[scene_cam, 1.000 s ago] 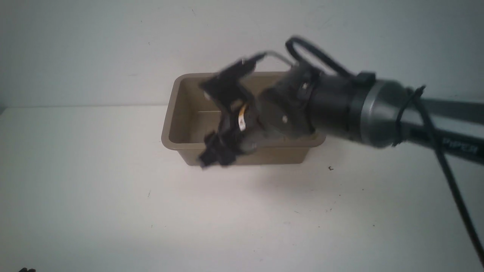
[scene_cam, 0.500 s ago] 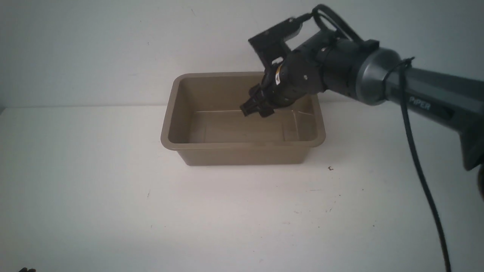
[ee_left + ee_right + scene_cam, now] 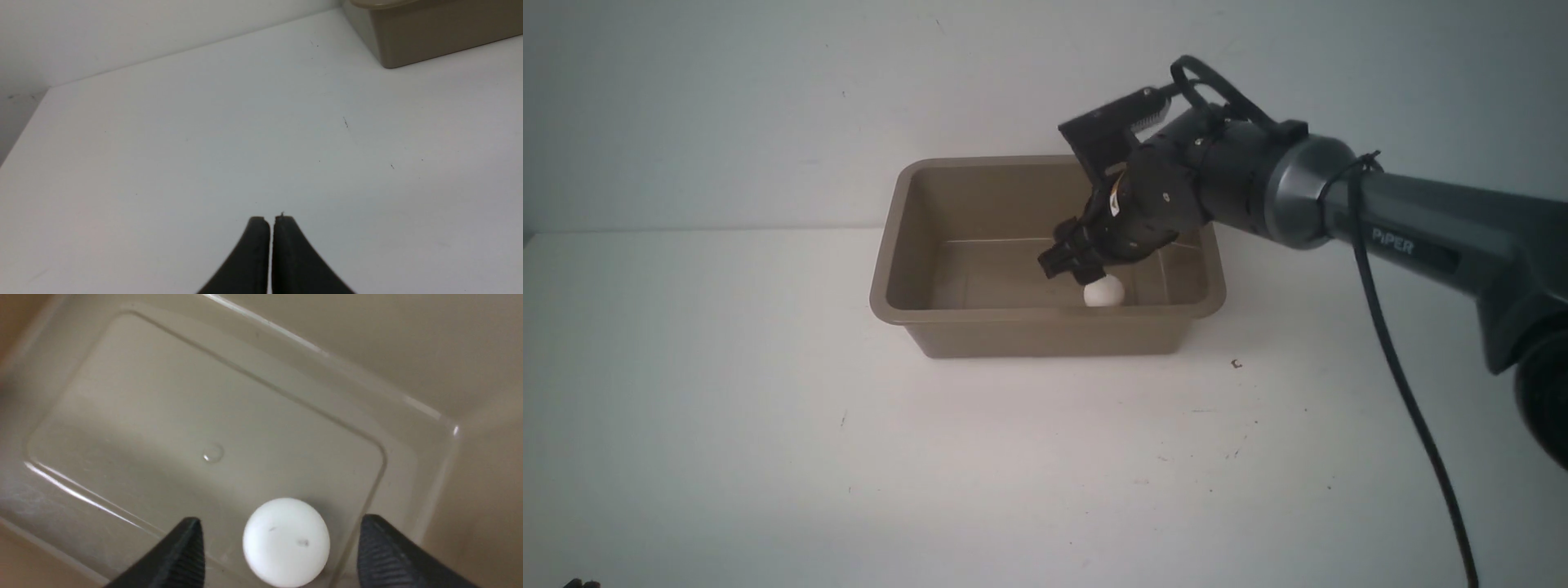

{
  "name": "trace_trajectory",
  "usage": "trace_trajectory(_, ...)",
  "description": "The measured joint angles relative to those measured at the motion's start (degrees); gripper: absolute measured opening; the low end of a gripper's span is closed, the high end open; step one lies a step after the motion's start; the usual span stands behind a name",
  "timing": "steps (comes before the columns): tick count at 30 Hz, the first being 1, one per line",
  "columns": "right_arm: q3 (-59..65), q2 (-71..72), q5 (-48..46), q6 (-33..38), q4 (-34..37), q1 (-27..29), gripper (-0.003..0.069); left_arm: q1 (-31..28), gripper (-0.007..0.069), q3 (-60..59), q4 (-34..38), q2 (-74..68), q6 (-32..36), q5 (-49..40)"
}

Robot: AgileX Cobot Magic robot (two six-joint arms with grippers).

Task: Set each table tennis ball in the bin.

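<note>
The taupe bin (image 3: 886, 269) stands at the back middle of the white table. A white table tennis ball (image 3: 1103, 291) is inside it, near the front wall toward the right. My right gripper (image 3: 1072, 263) hangs over the bin, just above the ball, with its jaws open. In the right wrist view the ball (image 3: 286, 542) is between the spread fingertips (image 3: 186, 549) of the right gripper (image 3: 280, 526), touching neither, over the bin's floor (image 3: 196, 416). My left gripper (image 3: 270, 220) is shut and empty over bare table, off to the bin's left; a corner of the bin (image 3: 429, 36) shows there.
The white table (image 3: 931, 457) ends at a grey back wall (image 3: 768, 98) just behind the bin. A black cable (image 3: 1405, 392) hangs from the right arm over the table's right side. A small dark speck (image 3: 1236, 364) lies in front of the bin.
My right gripper swung from the bin's front rim up and back, then dropped lower over the bin. The ball, unseen before, now shows free inside the bin below the open jaws.
</note>
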State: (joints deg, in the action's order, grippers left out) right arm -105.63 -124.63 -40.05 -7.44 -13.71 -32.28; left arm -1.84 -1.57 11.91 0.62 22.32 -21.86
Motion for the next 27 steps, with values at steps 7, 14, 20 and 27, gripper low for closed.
trace_trajectory(7, 2.75, 21.3, 0.57, 2.59, -9.08, -6.4, 0.0024, 0.0, -0.0004, 0.0, 0.0, 0.0, 0.0, 0.0)
trace_trajectory(14, 28.5, 44.32, 4.36, -5.03, -17.83, -7.11, -0.0012, 0.0, -0.0004, 0.0, 0.0, 0.0, 0.0, 0.0)
trace_trajectory(20, 61.17, 68.45, 20.35, -29.48, -39.3, -6.0, -0.0012, 0.0, -0.0004, 0.0, 0.0, 0.0, 0.0, 0.0)
trace_trajectory(27, 79.1, 84.74, 26.38, -70.86, -73.44, 1.33, -0.0012, 0.0, -0.0004, 0.0, 0.0, 0.0, 0.0, 0.0)
